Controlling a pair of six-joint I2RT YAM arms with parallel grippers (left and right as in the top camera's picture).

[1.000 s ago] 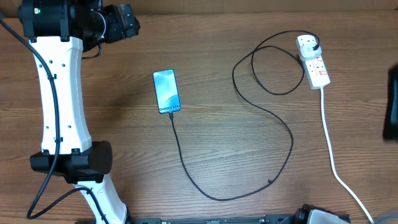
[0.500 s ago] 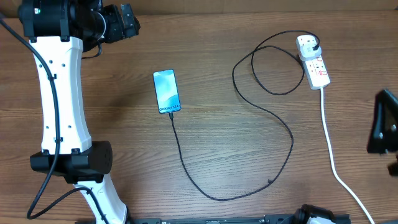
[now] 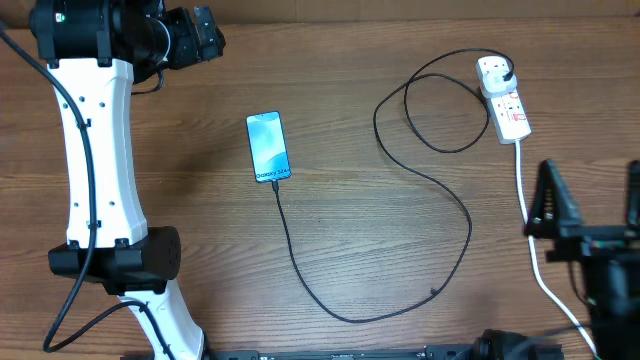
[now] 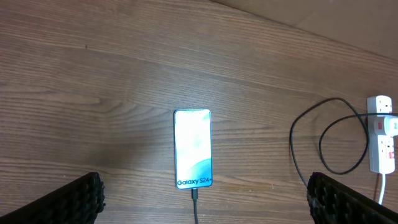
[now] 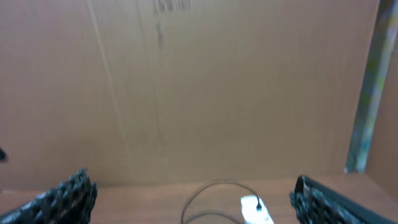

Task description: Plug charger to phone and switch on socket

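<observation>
The phone (image 3: 268, 146) lies flat on the wooden table, its light-blue screen facing up. The charger (image 3: 350, 317) is a thin black cable. Its connector (image 4: 194, 194) meets the phone's lower edge, and its white plug (image 3: 509, 70) sits in the socket (image 3: 506, 103), a white strip at the far right. My left gripper (image 4: 204, 200) hangs open high above the phone and holds nothing. My right gripper (image 3: 590, 205) stands open near the right edge, below the socket, beside its white cord (image 3: 527, 215). The right wrist view is blurred, with the socket (image 5: 255, 208) low between the open fingers (image 5: 65, 194).
The left arm's white links (image 3: 95, 160) run along the table's left side. The charger's cable loops (image 3: 440, 105) lie left of the socket. A brown cardboard wall (image 5: 199, 81) stands behind the table.
My right gripper has come in from the right edge, moving left and toward the table's front, and now shows its fingers. The left arm, phone and cable have not moved.
</observation>
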